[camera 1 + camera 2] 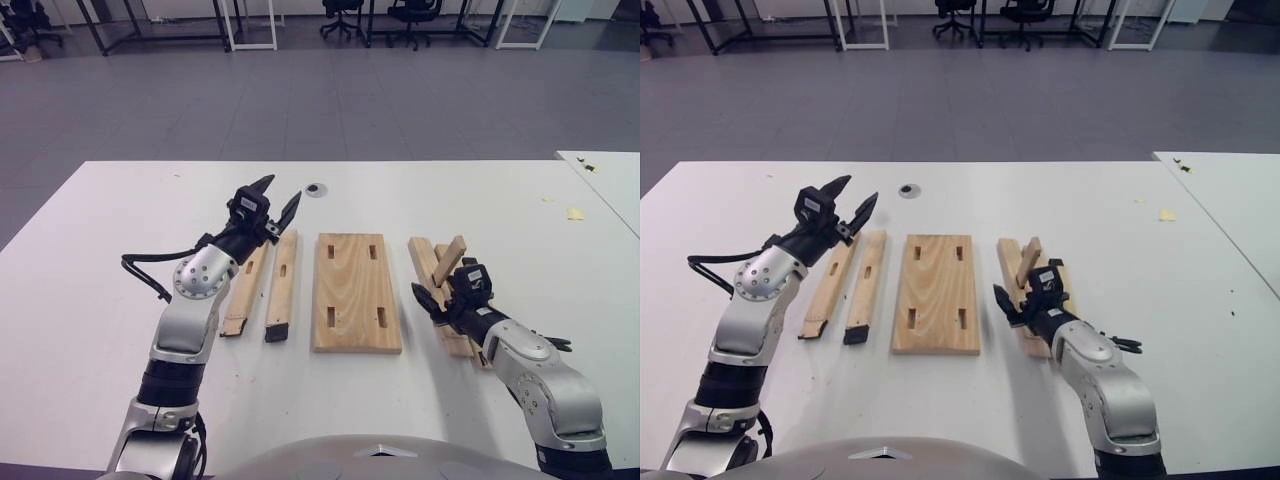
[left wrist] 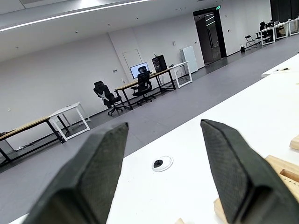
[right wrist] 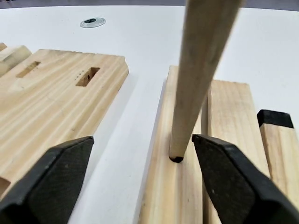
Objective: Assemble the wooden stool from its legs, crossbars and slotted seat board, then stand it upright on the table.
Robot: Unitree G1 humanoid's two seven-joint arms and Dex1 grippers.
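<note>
The slotted seat board (image 1: 355,290) lies flat in the middle of the white table (image 1: 100,260). Left of it, two wooden legs (image 1: 247,285) (image 1: 283,283) with dark feet lie side by side. My left gripper (image 1: 272,203) hangs open above their far ends, holding nothing. To the right of the board is a pile of legs and crossbars (image 1: 428,262), with one thin bar (image 3: 205,70) leaning up, its lower end stuck in a slot in a flat piece. My right gripper (image 1: 440,297) is open at the pile's near end, its fingers (image 3: 60,172) either side of that bar's foot without touching it.
A round cable grommet (image 1: 316,189) sits in the table beyond the board. Small yellow scraps (image 1: 575,213) lie far right. A second table (image 1: 605,180) stands to the right. Office chairs and desks are far behind on grey floor.
</note>
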